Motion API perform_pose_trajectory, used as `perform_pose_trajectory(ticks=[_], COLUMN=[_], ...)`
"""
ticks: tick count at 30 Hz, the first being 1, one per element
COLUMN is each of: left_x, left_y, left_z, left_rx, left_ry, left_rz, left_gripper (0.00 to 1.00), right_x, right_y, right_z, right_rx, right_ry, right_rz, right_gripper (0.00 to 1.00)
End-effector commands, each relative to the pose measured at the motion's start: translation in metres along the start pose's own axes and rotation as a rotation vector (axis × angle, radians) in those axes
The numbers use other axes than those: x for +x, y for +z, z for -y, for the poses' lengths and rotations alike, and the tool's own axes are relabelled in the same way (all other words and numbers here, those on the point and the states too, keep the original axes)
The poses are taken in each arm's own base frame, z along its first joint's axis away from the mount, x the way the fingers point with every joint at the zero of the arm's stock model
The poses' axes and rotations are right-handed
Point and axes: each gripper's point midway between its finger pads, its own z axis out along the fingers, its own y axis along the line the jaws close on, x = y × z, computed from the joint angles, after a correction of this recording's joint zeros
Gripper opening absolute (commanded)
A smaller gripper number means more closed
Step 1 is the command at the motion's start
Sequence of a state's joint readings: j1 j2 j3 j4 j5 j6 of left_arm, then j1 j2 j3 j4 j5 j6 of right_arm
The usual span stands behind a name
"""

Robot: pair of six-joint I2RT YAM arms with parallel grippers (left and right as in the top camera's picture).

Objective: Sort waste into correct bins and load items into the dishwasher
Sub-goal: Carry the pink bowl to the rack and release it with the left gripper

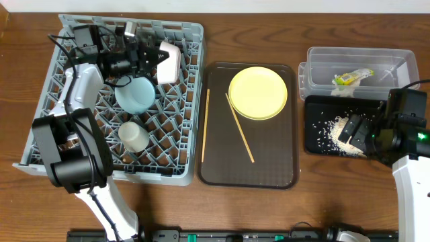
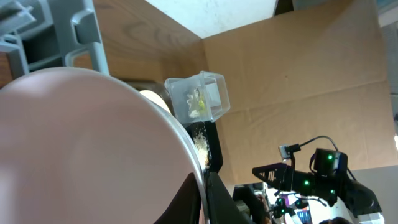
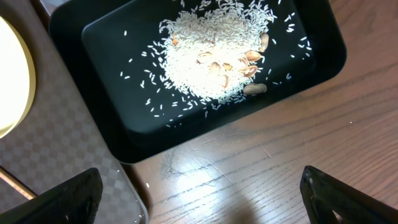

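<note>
Two grippers, each counted with its jaws. Left gripper [image 1: 156, 56]: jaws pressed together on the rim of the white bowl [image 1: 169, 63], pinching it on edge above the far side of the one dish rack [image 1: 188, 176], a big square grey plastic lattice of pegs. Two bowls in all: that smooth, glossy white one between the jaws, filling most of the left wrist view, and one round light blue bowl [image 1: 136, 94] just beside the left jaws, on the robot's side of them. One small white cup [image 1: 134, 135], cylindrical, farther out from those jaws in the same direction, among the pegs. Right gripper [image 3: 200, 193]: jaws spread wide, pinching nothing, hovering over bare wooden table [image 3: 280, 155]. Just ahead of the right jaws, one shallow black tray [image 3: 311, 68], rectangular with rounded corners, carrying one loose heap of white rice [image 3: 205, 56], stray grains scattered round it, and a few tan nut-like pieces [image 3: 249, 59]. Beyond that, farther from the right jaws, one clear tub [image 1: 396, 64] of thin plastic holding one crumpled yellow-green wrapper [image 1: 349, 78]. Between the two pairs of jaws, one brown serving tray [image 1: 269, 168], finely chequered in texture, bearing one round yellow plate [image 1: 258, 93] and two thin wooden chopsticks: one [image 1: 205, 124] straight along the edge nearest the left jaws, one [image 1: 240, 128] slanted, its far end just beside the plate.
</note>
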State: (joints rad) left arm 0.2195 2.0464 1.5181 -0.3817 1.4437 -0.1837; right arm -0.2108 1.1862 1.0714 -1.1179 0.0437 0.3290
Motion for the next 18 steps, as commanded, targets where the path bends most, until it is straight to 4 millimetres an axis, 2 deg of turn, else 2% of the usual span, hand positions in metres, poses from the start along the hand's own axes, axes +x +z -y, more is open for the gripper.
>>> perform_pose_trajectory(ticks=[1, 6, 8, 10, 12, 14, 16, 18], left_x=[-0.005, -0.016, -0.019, -0.021, -0.023, -0.024, -0.026, -0.027], left_y=[-0.01, -0.031, -0.04, -0.046, -0.051, -0.057, -0.061, -0.067], left_z=[-0.012, -0.034, -0.039, -0.043, -0.044, -0.045, -0.046, -0.045], left_rx=[-0.013, -0.117, -0.141, -0.158, -0.162, -0.165, -0.166, -0.169], left_ry=[-0.024, -0.036, -0.039, -0.043, -0.044, -0.059, -0.077, -0.078], left_rz=[0.025, 0.09, 0.11, 0.125, 0.135, 0.149, 0.158, 0.171], left_gripper=[0.06, 0.11, 0.23, 0.31, 0.45, 0.49, 0.59, 0.63], right_x=[-0.003, -0.003, -0.004, -0.004, -0.004, -0.004, -0.004, -0.004], right_y=[-0.005, -0.005, -0.005, -0.005, -0.005, -0.005, -0.005, -0.005], right_z=[0.001, 0.001, 0.001, 0.001, 0.001, 0.001, 0.001, 0.001], right_rx=[-0.004, -0.003, -0.004, -0.004, -0.004, -0.004, -0.003, -0.004], right_ry=[0.0, 0.0, 0.0, 0.0, 0.0, 0.0, 0.0, 0.0], right_rz=[0.019, 0.019, 0.019, 0.02, 0.02, 0.019, 0.019, 0.019], right_gripper=[0.99, 0.99, 0.99, 0.99, 0.99, 0.99, 0.99, 0.99])
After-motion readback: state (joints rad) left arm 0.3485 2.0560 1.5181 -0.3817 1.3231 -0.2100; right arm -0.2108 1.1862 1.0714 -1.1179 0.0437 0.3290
